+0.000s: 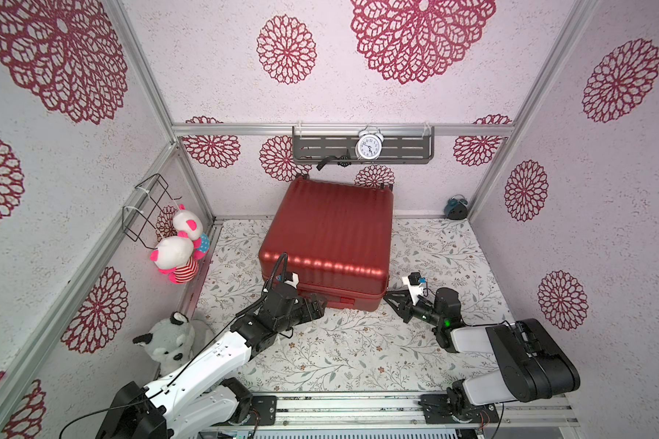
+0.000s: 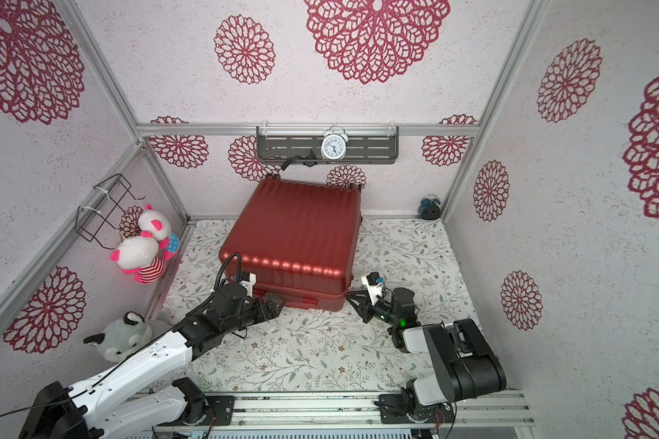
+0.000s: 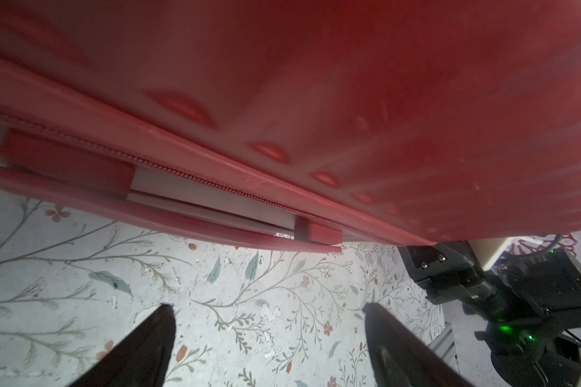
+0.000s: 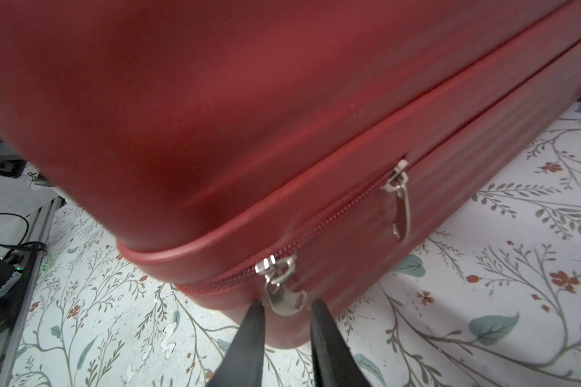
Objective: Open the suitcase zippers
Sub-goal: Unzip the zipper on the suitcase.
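Glossy red and hard-shelled, the suitcase (image 1: pixel 326 235) lay flat on the floral counter (image 1: pixel 358 353), ribbed upper shell facing up and both halves together; both top views showed the suitcase (image 2: pixel 293 235) with its wheels (image 1: pixel 385 186) toward the back wall. Its red handle (image 3: pixel 182 217) ran along the near side. The zippers (image 4: pixel 316 231), a thin red toothed track, followed the seam round the near right corner, where two silver pulls hung apart: the corner pull (image 4: pixel 284 295) and the side pull (image 4: pixel 399 201).
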Controlling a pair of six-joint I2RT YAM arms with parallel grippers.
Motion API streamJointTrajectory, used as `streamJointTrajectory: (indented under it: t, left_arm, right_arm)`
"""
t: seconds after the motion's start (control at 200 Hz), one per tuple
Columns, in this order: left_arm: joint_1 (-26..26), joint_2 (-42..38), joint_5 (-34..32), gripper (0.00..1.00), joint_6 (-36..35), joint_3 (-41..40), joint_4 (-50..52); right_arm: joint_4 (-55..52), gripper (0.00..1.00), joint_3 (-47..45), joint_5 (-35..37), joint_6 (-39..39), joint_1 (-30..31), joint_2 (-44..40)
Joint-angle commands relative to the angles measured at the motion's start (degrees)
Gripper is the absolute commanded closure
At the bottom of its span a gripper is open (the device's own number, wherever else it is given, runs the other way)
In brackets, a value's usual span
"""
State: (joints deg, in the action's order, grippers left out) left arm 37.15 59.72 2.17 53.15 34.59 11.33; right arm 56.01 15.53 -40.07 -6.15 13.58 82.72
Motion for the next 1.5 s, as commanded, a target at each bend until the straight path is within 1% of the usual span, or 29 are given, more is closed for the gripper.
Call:
streamJointTrajectory:
  t: [0.0, 0.065, 0.12, 0.215, 0.315, 0.41, 0.555, 0.86, 0.976, 1.096, 1.241, 1.361, 1.491]
  left_arm:
    - [0.67, 0.61, 0.25, 0.09, -0.41, 1.36, -1.4]
    - [0.77, 0.65, 0.24, 0.09, -0.41, 1.45, -1.4]
    - [0.76, 0.65, 0.29, 0.09, -0.41, 1.53, -1.49]
    - [0.9, 1.02, 0.45, 0.09, -0.52, 1.95, -1.68]
    - [1.1, 1.61, 0.63, 0.09, -0.59, 2.33, -1.76]
    - [1.26, 1.99, 0.7, 0.09, -0.72, 2.46, -1.78]
    - [1.44, 2.06, 0.44, 0.09, -0.68, 2.58, -1.67]
    - [1.71, 2.76, 0.68, 0.08, -0.85, 3.2, -1.67]
    - [1.71, 2.73, 0.66, 0.08, -0.97, 3.45, -1.66]
    - [1.88, 2.73, 0.83, 0.08, -0.94, 3.71, -1.8]
    - [2.17, 2.9, 1.46, 0.08, -0.96, 4.17, -2.08]
    - [2.32, 3.09, 2.54, 0.08, -0.59, 4.38, -3.38]
    - [2.58, 3.66, 2.63, 0.08, -0.68, 5.18, -3.51]
  right_arm:
    - [-0.26, 0.65, 2.63, 3.25, 3.06, 1.26, -3.17]
    - [-2.79, 0.62, 2.74, 4.63, 4.09, 1.27, -4.68]
    - [-5.12, 0.62, 3.22, 4.92, 5.13, 1.27, -5.46]
    - [-7.1, 0.68, 4.12, 3.69, 6.16, 1.27, -5.24]
    - [-6.3, 0.72, 4.7, 2.57, 6.12, 1.21, -3.62]
    - [-8.23, 0.77, 5.73, 3.77, 7.39, 1.09, -3.0]
    - [-7.67, 0.78, 6.02, 2.9, 7.42, 1.09, -2.7]
    - [-5.43, 0.83, 6.37, -0.66, 6.59, 1.09, -1.18]
    - [-5.73, 0.9, 6.18, -1.78, 6.76, 1.09, -1.99]
    - [-6.19, 1.0, 5.57, -2.82, 7.04, 1.17, -3.19]
    - [-9.62, 1.0, 5.0, -1.32, 7.69, 1.54, -5.54]
    - [-15.45, 1.0, 4.8, 2.14, 9.16, 2.92, -9.02]
    - [-19.56, 1.0, 3.84, 5.63, 8.61, 4.96, -12.77]
